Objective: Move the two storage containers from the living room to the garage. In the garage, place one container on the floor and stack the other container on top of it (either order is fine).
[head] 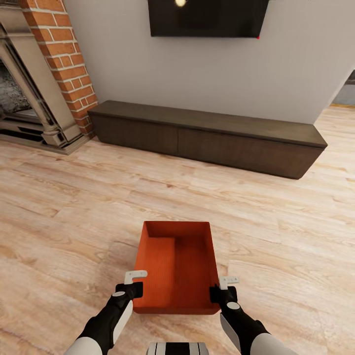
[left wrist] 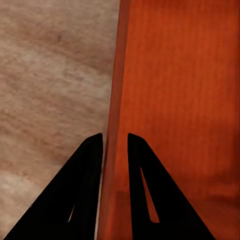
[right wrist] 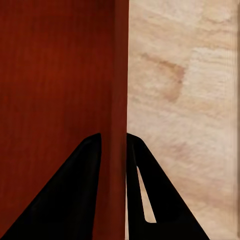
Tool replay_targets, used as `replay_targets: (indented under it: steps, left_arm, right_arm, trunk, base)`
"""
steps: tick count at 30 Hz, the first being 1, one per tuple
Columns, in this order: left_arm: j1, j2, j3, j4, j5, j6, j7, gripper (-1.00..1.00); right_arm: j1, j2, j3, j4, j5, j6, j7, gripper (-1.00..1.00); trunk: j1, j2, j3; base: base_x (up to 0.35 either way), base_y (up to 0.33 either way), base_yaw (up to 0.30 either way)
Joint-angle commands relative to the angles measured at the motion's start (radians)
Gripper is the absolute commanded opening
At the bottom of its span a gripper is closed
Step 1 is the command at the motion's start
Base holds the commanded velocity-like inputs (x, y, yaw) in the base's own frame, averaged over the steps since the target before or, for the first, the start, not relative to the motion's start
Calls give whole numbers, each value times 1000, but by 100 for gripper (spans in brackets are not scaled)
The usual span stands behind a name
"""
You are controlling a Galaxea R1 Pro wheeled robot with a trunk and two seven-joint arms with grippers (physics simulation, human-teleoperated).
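Note:
One orange-red storage container (head: 177,261), open-topped with ribbed walls, hangs just above the living room's wood plank floor (head: 74,207), casting a shadow to its left. My left gripper (head: 135,291) is shut on its left side wall near the close corner. My right gripper (head: 218,294) is shut on the right side wall opposite. In the left wrist view the container wall (left wrist: 112,100) runs between the black fingers of the left gripper (left wrist: 115,136). The right wrist view has the right gripper (right wrist: 114,135) pinching the wall (right wrist: 120,75) the same way. The garage is out of view.
A long dark low bench (head: 207,138) runs along the white wall ahead, under a black TV (head: 207,17). A red-brick fireplace (head: 29,88) stands at the far left. An opening to another room shows at the far right (head: 345,93).

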Motion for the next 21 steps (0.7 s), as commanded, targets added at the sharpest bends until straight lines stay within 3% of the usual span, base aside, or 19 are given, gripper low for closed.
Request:
replay_targets:
  steps: [1,21]
  left_arm:
    - [0,1,0,-3,-17,8,14,-100]
    - [0,3,1,-6,-17,7,15,-100]
  right_arm:
    - [-1,-1,3,3,-10,-4,-12,-100]
    - [-1,-1,6,2,-7,-11,-12,-100]
  trunk:
    - [-4,7,3]
    - [-81,147,65]
  base:
    - [0,0,0]
    - [0,0,0]
